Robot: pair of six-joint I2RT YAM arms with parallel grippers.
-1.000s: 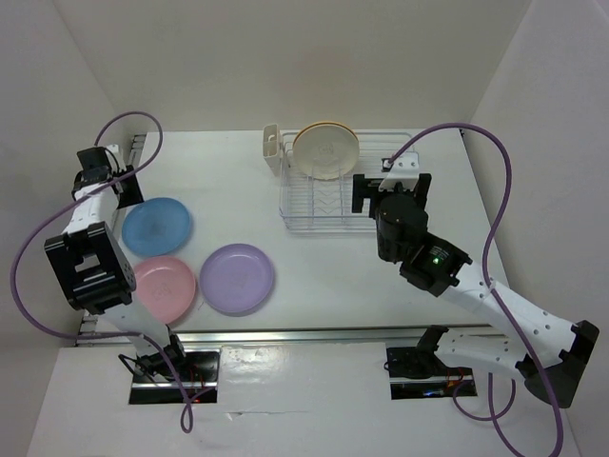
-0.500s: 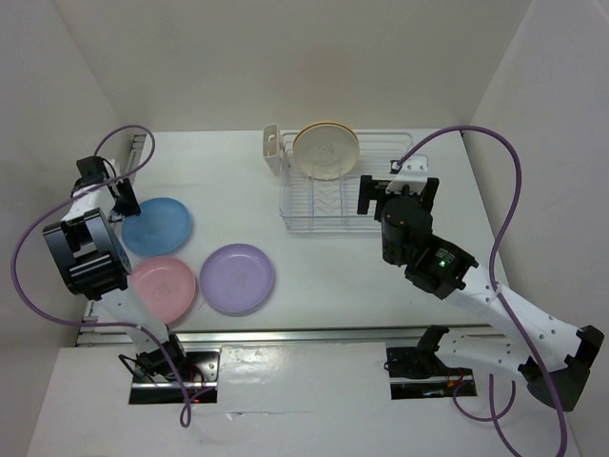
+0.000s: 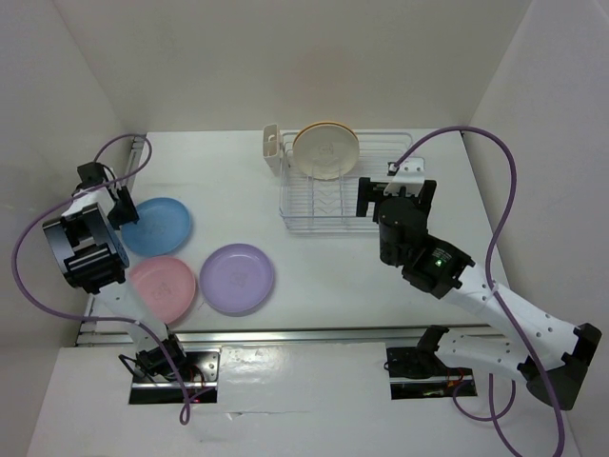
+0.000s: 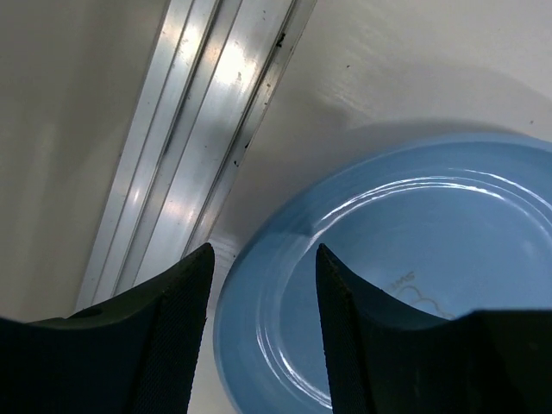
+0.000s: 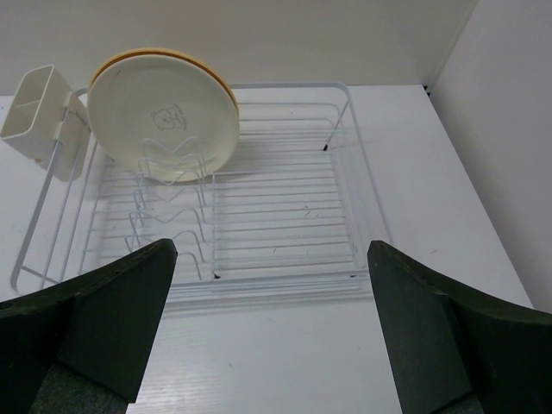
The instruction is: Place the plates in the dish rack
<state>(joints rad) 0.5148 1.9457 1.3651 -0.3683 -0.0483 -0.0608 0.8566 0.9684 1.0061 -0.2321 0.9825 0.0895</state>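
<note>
The light blue plate (image 3: 157, 226) lies flat at the table's left, with the pink plate (image 3: 162, 288) and the lilac plate (image 3: 238, 278) in front of it. My left gripper (image 3: 121, 207) is open at the blue plate's left edge. In the left wrist view my left gripper (image 4: 263, 332) has its jaws on either side of the blue plate's (image 4: 414, 233) rim, not closed. The white dish rack (image 3: 324, 202) holds the cream plate (image 3: 326, 150) upright with the yellow-orange plate (image 5: 226, 86) behind it. My right gripper (image 3: 394, 198) is wide open and empty, just in front of the rack (image 5: 285, 207).
An aluminium rail (image 4: 198, 129) runs along the table's left edge, close beside the blue plate. A white cutlery holder (image 3: 272, 149) hangs on the rack's left end. White walls close in the back and both sides.
My left gripper has moved toward the near side, down onto the blue plate's left rim. My right arm has shifted slightly and stays in front of the rack.
</note>
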